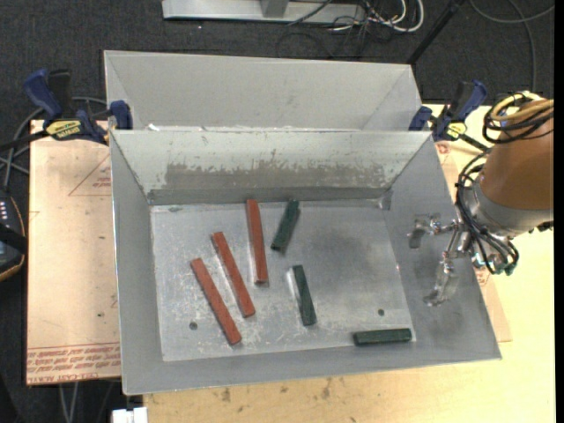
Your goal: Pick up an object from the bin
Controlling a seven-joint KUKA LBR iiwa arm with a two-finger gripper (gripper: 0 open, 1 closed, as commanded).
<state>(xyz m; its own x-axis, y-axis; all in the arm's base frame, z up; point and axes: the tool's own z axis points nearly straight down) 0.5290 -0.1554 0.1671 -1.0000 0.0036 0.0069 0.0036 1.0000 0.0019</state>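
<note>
- Green bar [382, 336]: nearest the gripper, flat on the floor at 5 o'clock, just beside the front wall [308, 370].
- Gripper [432, 263]: at 3 o'clock over the right slope [460, 324], fingers spread wide, holding nothing.
- A descent there could knock a finger on either wall, or jam the bar against the front one.
- The bar is thin and low; closing off its long axis would likely skid it away.
- Red bars [233, 273] at 9 o'clock lie close together; a grab there might take two.
</note>
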